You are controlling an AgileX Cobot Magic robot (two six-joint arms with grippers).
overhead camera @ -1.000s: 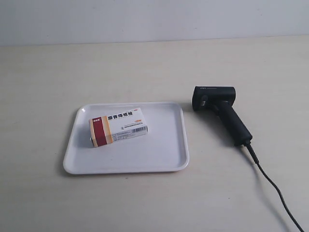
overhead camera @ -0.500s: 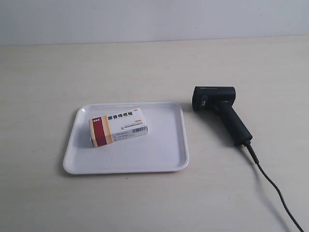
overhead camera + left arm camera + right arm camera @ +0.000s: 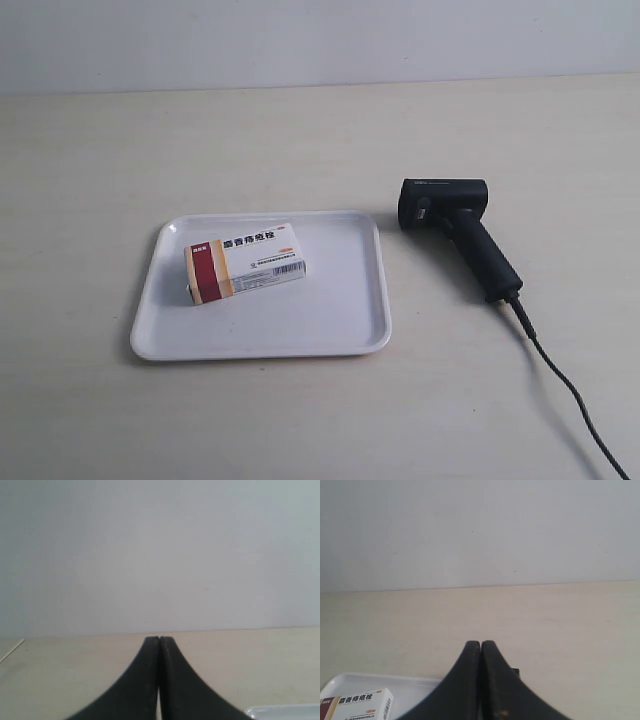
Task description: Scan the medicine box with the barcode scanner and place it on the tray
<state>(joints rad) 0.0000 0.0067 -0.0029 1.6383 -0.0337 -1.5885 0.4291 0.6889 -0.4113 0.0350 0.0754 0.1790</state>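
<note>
The medicine box (image 3: 244,262) lies flat inside the white tray (image 3: 330,315), toward its left half, printed name side up. To the tray's right the black barcode scanner (image 3: 455,228) lies on the table, its cable trailing to the lower right. No arm shows in the exterior view. My left gripper (image 3: 159,640) is shut and empty above the table, with a corner of the tray (image 3: 285,711) beside it. My right gripper (image 3: 480,644) is also shut and empty; the medicine box (image 3: 357,705) on the tray (image 3: 405,685) shows beside it, and a bit of the scanner (image 3: 515,672) peeks from behind a finger.
The light wooden table (image 3: 300,140) runs back to a pale wall (image 3: 320,40). The scanner's black cable (image 3: 570,390) runs off the lower right of the exterior view.
</note>
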